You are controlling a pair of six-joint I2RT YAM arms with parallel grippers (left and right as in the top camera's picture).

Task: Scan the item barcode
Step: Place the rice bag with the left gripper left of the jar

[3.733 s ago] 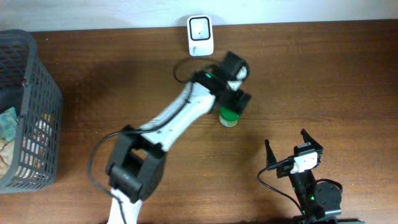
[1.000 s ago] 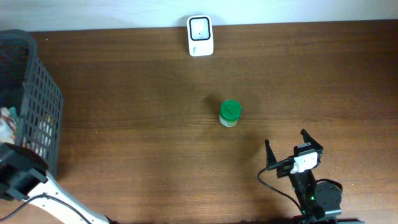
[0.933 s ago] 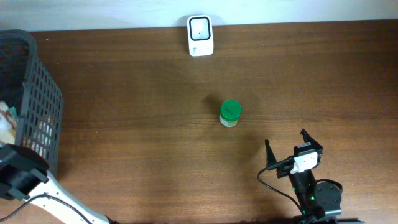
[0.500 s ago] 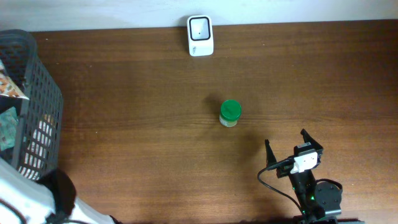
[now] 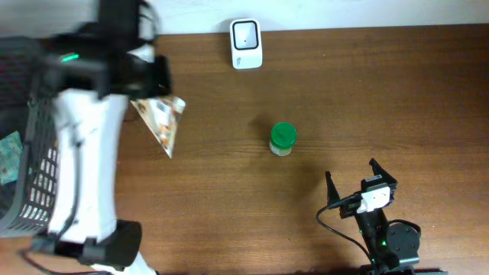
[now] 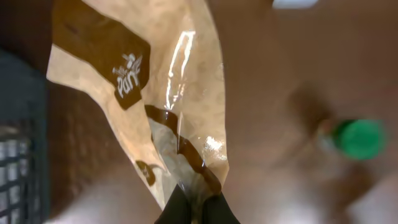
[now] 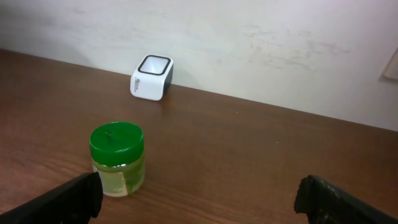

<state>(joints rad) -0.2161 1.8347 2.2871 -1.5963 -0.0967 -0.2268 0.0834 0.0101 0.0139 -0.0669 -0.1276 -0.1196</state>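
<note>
Beneath my left claw (image 6: 196, 210), the snack pouch (image 6: 168, 87) is hanging by its pinched end, the fingers pressing together on the seam, above the bench (image 5: 229, 214) just right of the basket (image 5: 23, 183). It is looking light, limp and glossy, so I am expecting it to swing, crumple or slip; the flat sealed edge is offering the surest hold. The scanner (image 5: 246, 33) is sitting farther right of this claw. My right claw (image 5: 351, 172) is resting spread wide, holding nothing.

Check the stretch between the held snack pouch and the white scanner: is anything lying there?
Nothing: in the overhead view only bare table separates the pouch from the scanner.
</note>
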